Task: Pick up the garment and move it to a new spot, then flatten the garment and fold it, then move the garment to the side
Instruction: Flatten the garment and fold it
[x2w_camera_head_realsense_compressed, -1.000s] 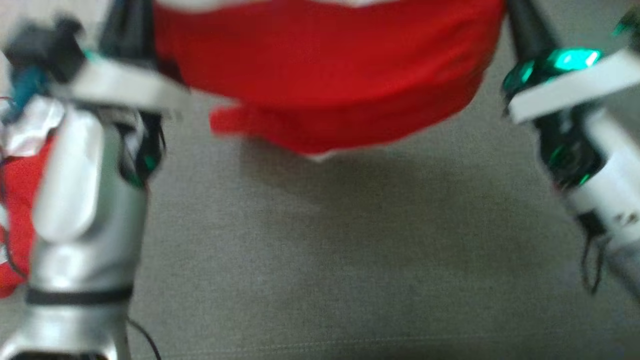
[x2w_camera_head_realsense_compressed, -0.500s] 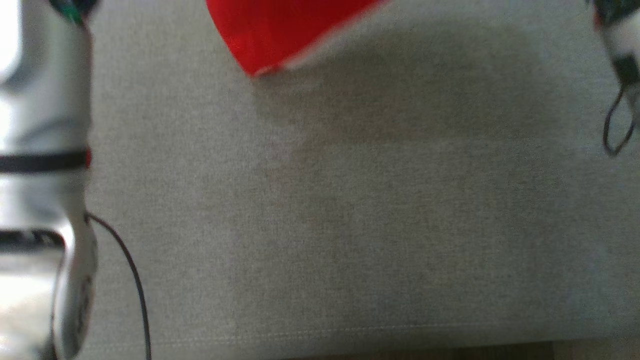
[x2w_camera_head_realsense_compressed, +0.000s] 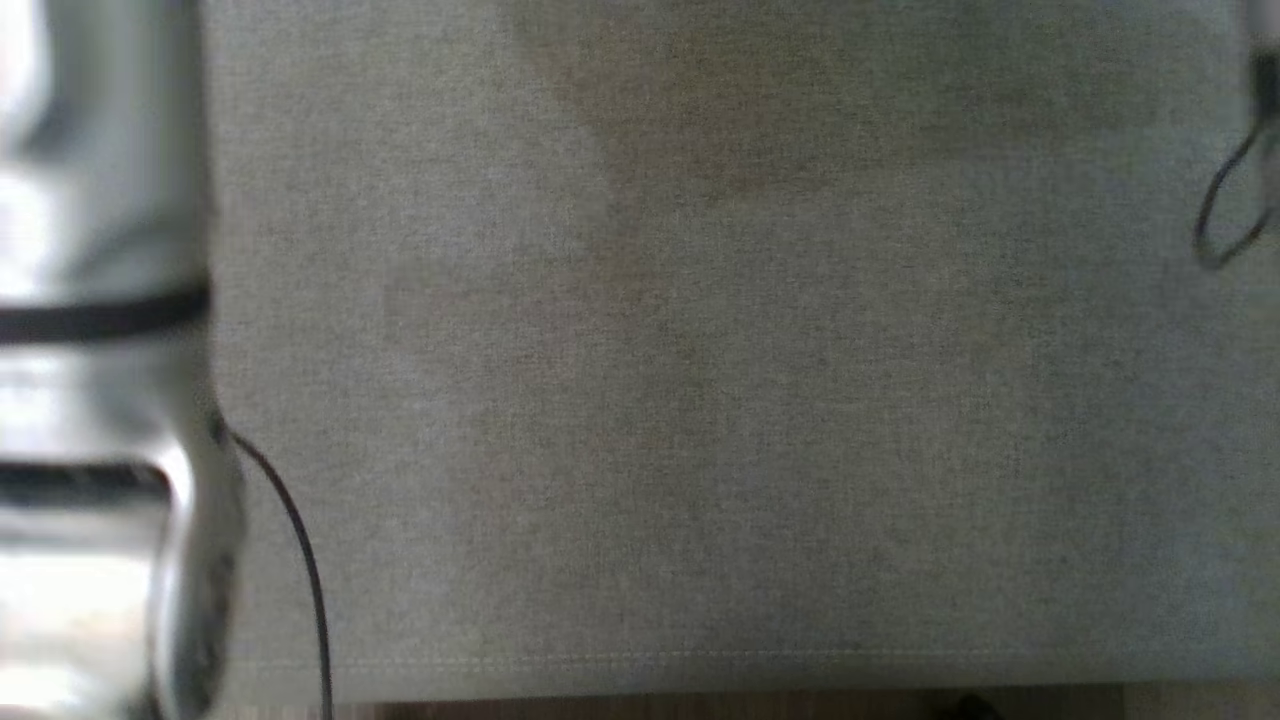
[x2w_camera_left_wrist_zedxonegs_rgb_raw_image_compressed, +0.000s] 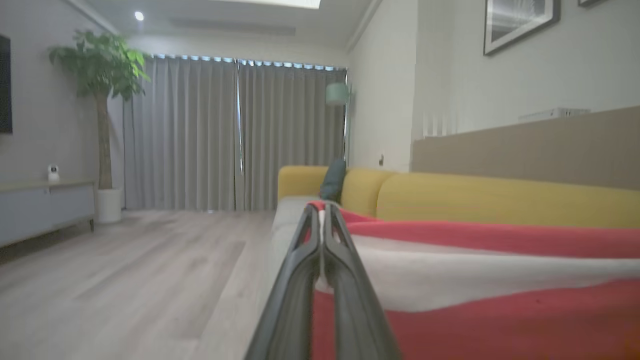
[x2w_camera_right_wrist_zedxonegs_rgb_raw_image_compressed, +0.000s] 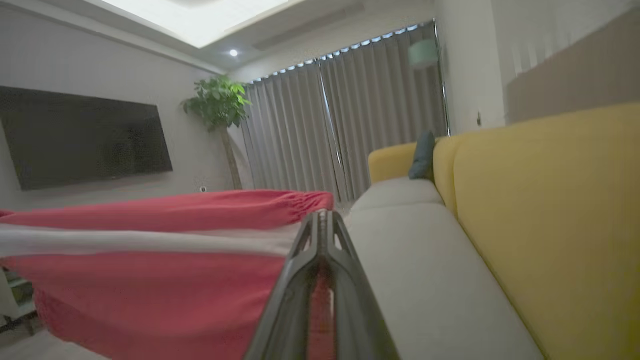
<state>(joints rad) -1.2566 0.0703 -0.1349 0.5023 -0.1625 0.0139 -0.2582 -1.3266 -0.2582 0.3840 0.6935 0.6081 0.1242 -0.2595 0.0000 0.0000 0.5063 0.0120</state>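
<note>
The garment (x2w_camera_left_wrist_zedxonegs_rgb_raw_image_compressed: 500, 320) is red mesh with a white band. It hangs stretched in the air between my two grippers, above the sofa. In the left wrist view my left gripper (x2w_camera_left_wrist_zedxonegs_rgb_raw_image_compressed: 322, 207) is shut on one edge, and the cloth runs off to the right. In the right wrist view my right gripper (x2w_camera_right_wrist_zedxonegs_rgb_raw_image_compressed: 322, 216) is shut on the other edge of the garment (x2w_camera_right_wrist_zedxonegs_rgb_raw_image_compressed: 150, 280), which spreads to the left with a gathered red hem on top. My silver left forearm (x2w_camera_head_realsense_compressed: 100, 300) fills the left side of the head view.
The grey sofa seat (x2w_camera_head_realsense_compressed: 700, 400) lies below, its front seam near the bottom of the head view. The yellow sofa back (x2w_camera_right_wrist_zedxonegs_rgb_raw_image_compressed: 550, 210) runs along the right, with a dark cushion (x2w_camera_right_wrist_zedxonegs_rgb_raw_image_compressed: 422, 155) at the far end. Wooden floor (x2w_camera_left_wrist_zedxonegs_rgb_raw_image_compressed: 125, 270), a cabinet (x2w_camera_left_wrist_zedxonegs_rgb_raw_image_compressed: 45, 207) and a potted plant (x2w_camera_left_wrist_zedxonegs_rgb_raw_image_compressed: 102, 125) stand beyond.
The red garment has risen up the head view and passed its top edge. Both forearms went the same way. The sofa's seam has stayed put.
</note>
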